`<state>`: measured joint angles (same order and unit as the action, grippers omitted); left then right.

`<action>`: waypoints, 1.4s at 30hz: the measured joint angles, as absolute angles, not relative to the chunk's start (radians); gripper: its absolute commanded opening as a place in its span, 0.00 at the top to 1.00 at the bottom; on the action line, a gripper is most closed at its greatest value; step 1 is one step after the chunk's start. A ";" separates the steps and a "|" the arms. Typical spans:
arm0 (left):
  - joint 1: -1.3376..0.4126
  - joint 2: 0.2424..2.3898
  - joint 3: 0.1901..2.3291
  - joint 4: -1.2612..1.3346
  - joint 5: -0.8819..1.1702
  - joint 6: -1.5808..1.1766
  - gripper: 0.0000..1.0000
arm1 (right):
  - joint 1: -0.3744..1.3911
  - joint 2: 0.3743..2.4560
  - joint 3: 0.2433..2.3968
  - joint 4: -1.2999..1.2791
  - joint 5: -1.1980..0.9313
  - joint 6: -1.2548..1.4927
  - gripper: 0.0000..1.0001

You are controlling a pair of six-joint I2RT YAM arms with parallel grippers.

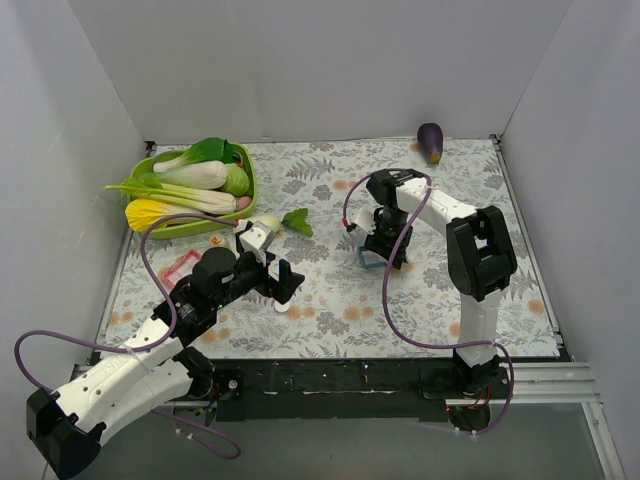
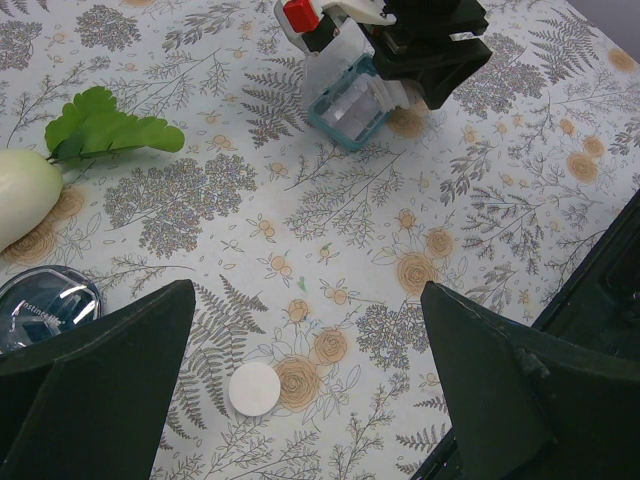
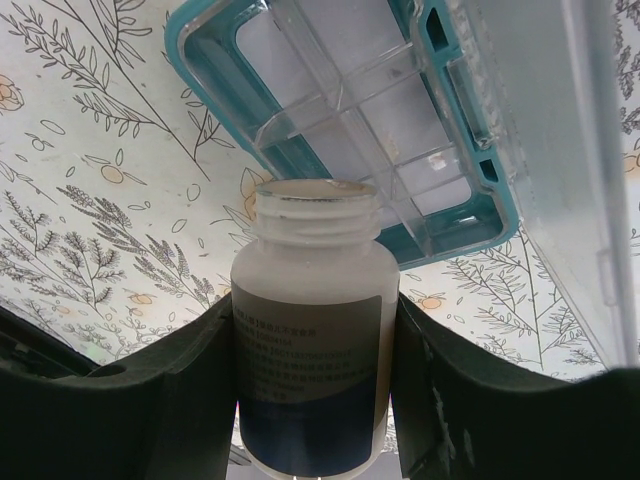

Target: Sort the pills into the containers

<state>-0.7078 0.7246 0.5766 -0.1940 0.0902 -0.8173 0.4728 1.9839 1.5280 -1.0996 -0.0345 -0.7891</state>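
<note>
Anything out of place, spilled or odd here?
A white cap lies loose on the table, apart from the open bottle gripped by the right fingers by the blue-rimmed tray. A radish lies outside the green basket, and an eggplant sits alone at the far edge. No spill shows.

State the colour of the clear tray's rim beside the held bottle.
Teal-blue; the tray rim shows best in the right wrist view.

Bottle (image 3: 310,370): base cut off by lower edge of right wrist view; label print blurred, unreadable; contents can't be seen.
Blue-rimmed tray (image 3: 205,85): runs out past top and right edges.
Round dish (image 2: 45,305): near part hidden behind a finger (image 2: 100,390) of the left gripper (image 2: 308,300).
Pills: too small to make out.
</note>
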 measured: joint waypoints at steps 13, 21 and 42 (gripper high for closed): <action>-0.708 0.725 0.577 -0.194 0.091 -0.817 0.02 | 0.486 1.987 1.532 -1.105 0.002 -0.789 0.99; -0.708 0.725 0.577 -0.194 0.091 -0.815 0.02 | 0.490 1.995 1.549 -1.123 0.025 -0.790 0.99; -0.708 0.725 0.577 -0.194 0.094 -0.815 0.02 | 0.495 2.004 1.567 -1.133 0.042 -0.793 0.99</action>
